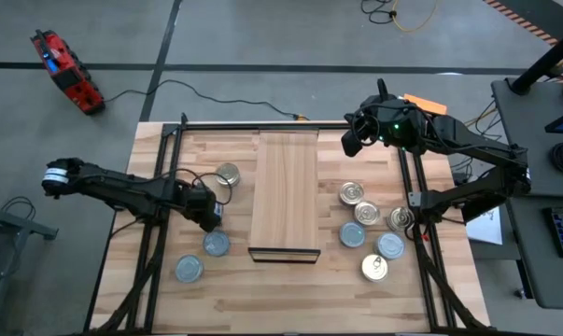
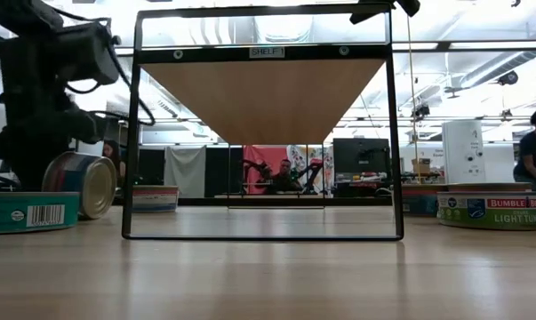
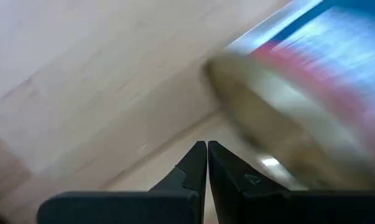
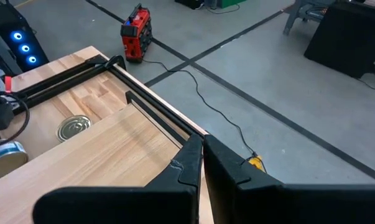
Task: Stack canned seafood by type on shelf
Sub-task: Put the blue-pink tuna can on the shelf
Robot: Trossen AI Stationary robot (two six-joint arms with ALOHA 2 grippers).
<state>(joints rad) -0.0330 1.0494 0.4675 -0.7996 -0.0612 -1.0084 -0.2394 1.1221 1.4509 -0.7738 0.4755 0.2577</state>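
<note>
The shelf is a pale plank on a thin dark frame at the table's middle. Left of it, three tins lie flat. A further tin stands tipped on its rim, its metal end facing out. My left gripper is shut and points down right beside that tipped tin. Several tins lie flat right of the shelf. My right gripper is shut, holds nothing, and hangs high over the table's far right. My left gripper's shut fingertips come from above and stand next to the tipped tin's metal end. Whether they touch it I cannot tell. The tin rests on its rim on the table.
Black frame rails run along both table sides, and a bar crosses the far edge. A teal tin lies close to the tipped one. A red device and a cable lie on the floor beyond. People sit in the room behind.
</note>
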